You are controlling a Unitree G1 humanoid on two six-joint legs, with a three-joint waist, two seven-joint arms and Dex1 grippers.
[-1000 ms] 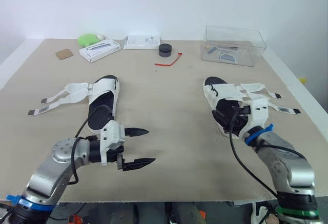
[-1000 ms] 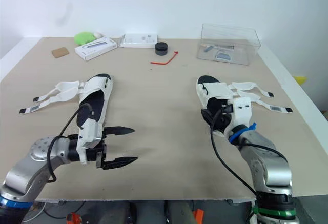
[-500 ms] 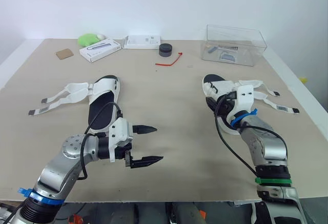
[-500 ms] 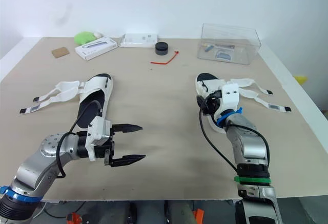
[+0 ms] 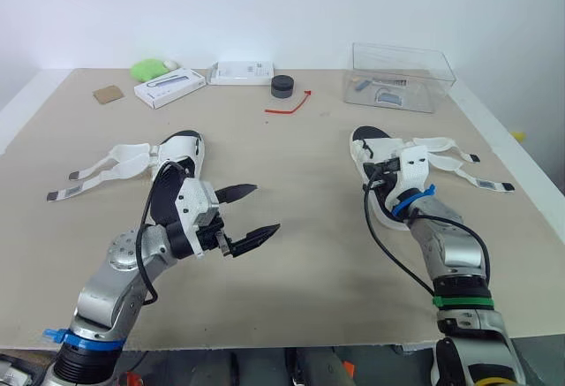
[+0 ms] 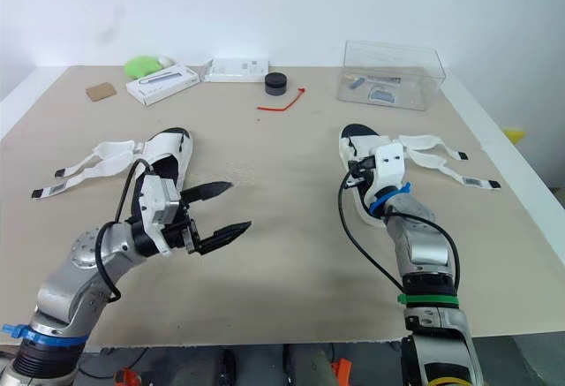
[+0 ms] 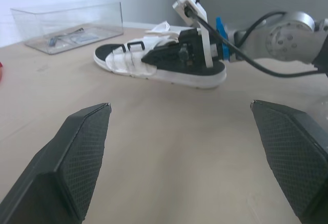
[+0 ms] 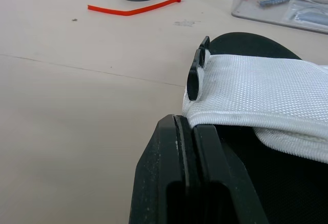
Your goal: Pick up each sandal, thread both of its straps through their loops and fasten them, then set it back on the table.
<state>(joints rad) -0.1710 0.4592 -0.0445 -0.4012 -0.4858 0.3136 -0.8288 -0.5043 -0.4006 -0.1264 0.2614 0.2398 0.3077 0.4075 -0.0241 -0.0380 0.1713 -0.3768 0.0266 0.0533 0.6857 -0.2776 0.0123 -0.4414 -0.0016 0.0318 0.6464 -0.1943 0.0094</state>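
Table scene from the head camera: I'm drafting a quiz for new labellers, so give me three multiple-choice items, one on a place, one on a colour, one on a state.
1. Where does the clear box stand?
A) on the far side, beyond the right sandal
B) between the two sandals
C) at the near edge

2. What colour is the thin tie beside the dark round puck?
A) blue
B) red
C) yellow

3. How is the left gripper?
A) shut on a strap
B) open, holding nothing
C) shut and empty

Answers:
1 A, the box sits behind that sandal, toward the far edge.
2 B, the tie is plainly red.
3 B, its two fingers are spread apart above the table with nothing between them.
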